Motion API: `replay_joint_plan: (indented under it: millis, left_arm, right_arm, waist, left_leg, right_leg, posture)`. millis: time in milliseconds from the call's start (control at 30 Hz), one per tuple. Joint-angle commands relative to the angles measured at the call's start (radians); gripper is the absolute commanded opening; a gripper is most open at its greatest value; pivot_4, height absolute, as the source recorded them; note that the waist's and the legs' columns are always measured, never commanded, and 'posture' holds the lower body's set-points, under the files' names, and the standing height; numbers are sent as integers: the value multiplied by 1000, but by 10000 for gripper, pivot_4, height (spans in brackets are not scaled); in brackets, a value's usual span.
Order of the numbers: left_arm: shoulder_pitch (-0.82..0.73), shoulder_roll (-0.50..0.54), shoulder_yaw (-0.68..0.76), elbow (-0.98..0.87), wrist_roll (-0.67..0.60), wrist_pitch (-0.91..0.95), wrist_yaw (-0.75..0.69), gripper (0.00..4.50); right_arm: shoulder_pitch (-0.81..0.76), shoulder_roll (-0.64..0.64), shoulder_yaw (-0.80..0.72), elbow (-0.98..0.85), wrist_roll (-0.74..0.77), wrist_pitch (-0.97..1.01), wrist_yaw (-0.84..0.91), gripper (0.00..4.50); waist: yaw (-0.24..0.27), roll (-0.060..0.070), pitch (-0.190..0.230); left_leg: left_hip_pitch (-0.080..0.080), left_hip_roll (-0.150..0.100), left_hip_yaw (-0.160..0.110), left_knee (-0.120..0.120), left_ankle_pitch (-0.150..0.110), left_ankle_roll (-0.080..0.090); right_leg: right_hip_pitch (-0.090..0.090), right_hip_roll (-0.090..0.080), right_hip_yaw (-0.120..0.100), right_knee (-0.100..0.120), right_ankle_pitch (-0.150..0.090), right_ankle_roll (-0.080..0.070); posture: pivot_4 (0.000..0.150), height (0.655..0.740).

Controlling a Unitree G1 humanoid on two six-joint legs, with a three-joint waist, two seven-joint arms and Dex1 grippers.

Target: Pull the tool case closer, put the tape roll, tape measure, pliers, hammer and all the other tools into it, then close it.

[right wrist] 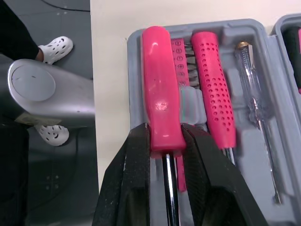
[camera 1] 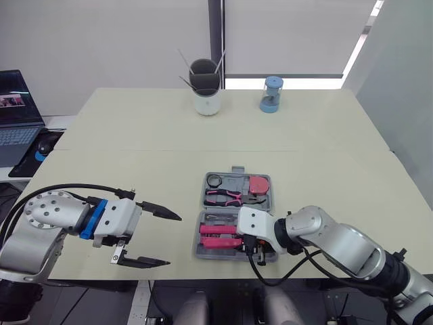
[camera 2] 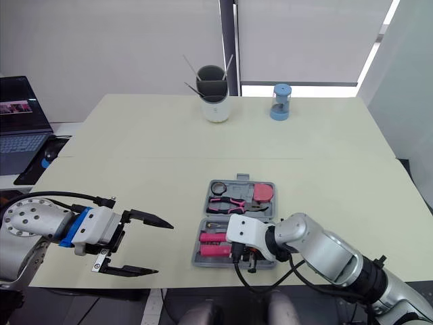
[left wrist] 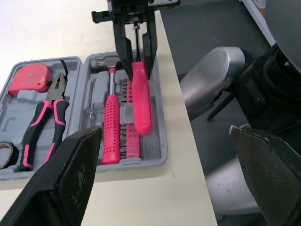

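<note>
Your right end effector point(right wrist: 165, 137) clamped tight on the pink screwdriver point(right wrist: 160, 106) — handle held above the near half of the open tool case point(camera 1: 233, 181), beside the hammer point(right wrist: 214, 94), your left end effector point(camera 1: 174, 240) spread wide and empty — over bare tabletop point(camera 1: 135, 135) left of the case.

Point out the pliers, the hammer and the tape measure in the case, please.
pliers point(left wrist: 57, 87), left wrist view, on the metal jaws.
hammer point(left wrist: 111, 127), left wrist view, on the dotted pink grip.
tape measure point(left wrist: 29, 79), left wrist view, on the red casing.

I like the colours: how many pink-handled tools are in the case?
2: pliers in the far half, hammer in the near half; the right gripper may hide more.
</note>
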Motion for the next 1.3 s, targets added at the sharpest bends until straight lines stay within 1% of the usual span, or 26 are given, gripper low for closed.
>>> replay_joint_plan:
  millis: [33,200,433,1067,1133,1167,1233,1300]
  left_arm:
    - [6,13,9,-20,-10,-9,-8,45000]
    - [20,16,14,-31,-13,-10,-11,45000]
    - [53,19,20,-77,-19,2,1,45000]
    - [65,27,31,-115,-20,45,32,45000]
    - [64,26,27,-112,-15,43,36,45000]
    - [63,25,24,-112,-12,43,38,45000]
    - [56,23,16,-112,-10,45,44,45000]
    - [50,20,7,-113,-10,46,47,45000]
  right_arm:
    - [-34,30,47,28,-26,-27,-8,6531]
    - [-61,34,99,79,-69,-69,4,6531]
    - [-71,42,127,97,-92,-81,20,6531]
    - [-31,97,155,187,-147,-160,25,6531]
    - [-29,86,150,183,-142,-168,43,13843]
    - [-26,81,142,179,-144,-180,42,15976]
    - [-20,76,112,164,-134,-189,41,21655]
    - [-4,70,52,140,-99,-208,51,27067]
  waist:
    - [-1,0,0]
    - [-1,0,0]
    - [-2,0,0]
    - [-3,0,0]
    - [-3,0,0]
    - [-3,0,0]
    - [-3,0,0]
    - [-3,0,0]
  left_leg:
    - [0,0,0,0,0,0]
    - [-2,0,0,0,0,0]
    - [-2,0,0,0,0,0]
    - [-1,1,1,0,0,0]
    - [-1,1,1,0,0,0]
    - [-1,1,1,0,0,0]
    - [-1,0,1,0,0,0]
    - [-1,0,1,0,0,0]
  right_leg:
    - [0,0,0,0,0,0]
    - [-3,0,0,2,0,0]
    - [-3,0,0,2,0,0]
    - [-3,1,0,3,0,0]
    - [-3,1,1,3,0,0]
    - [-3,1,1,3,0,0]
    - [-3,1,0,3,0,0]
    - [-3,0,1,3,0,0]
  posture:
    - [1500,7400]
    - [1500,7400]
    - [1500,7400]
    - [1500,7400]
    - [1500,7400]
    - [1500,7400]
    - [1500,7400]
    - [1500,7400]
